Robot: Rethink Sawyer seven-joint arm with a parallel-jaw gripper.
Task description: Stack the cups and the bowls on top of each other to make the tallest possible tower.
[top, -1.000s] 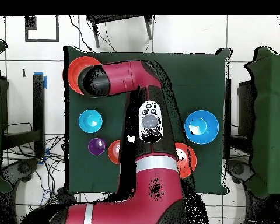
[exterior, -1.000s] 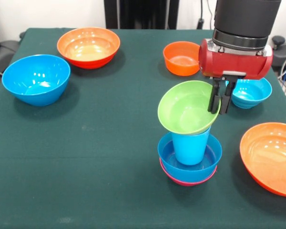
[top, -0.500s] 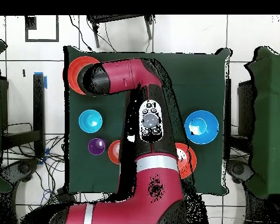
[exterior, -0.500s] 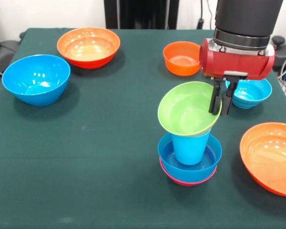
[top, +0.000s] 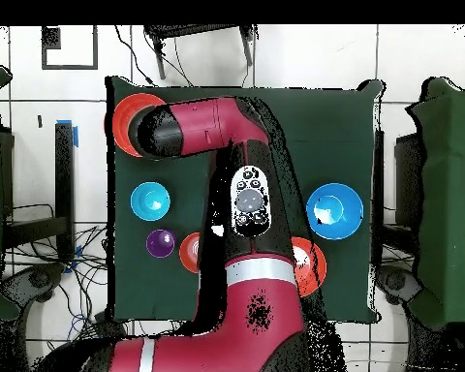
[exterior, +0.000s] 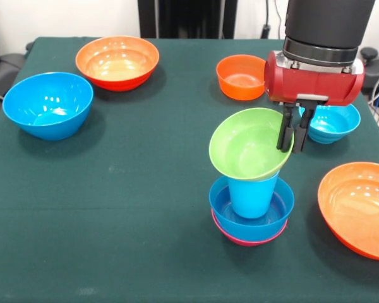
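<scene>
Tilted green bowl (exterior: 249, 144) tops the tower's light-blue cup (exterior: 251, 194).

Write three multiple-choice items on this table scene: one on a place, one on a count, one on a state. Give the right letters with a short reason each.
1. Where does the light blue cup stand?
A. Inside the blue bowl of the tower
B. Alone on the cloth
C. Inside an orange bowl

2. How many orange bowls show in the front view?
A. One
B. Two
C. Three

3. How does the green bowl sit?
A. Flat on the table
B. Tilted on the cup's mouth, its rim between the end effector fingers
C. Upside down on the cloth

Answers: 1 A, the cup rises out of the blue bowl, which sits on a pink bowl. 2 C, one at far left, a small one by the arm, one at the right edge. 3 B, the bowl leans toward the camera and the fingers straddle its right rim.
</scene>
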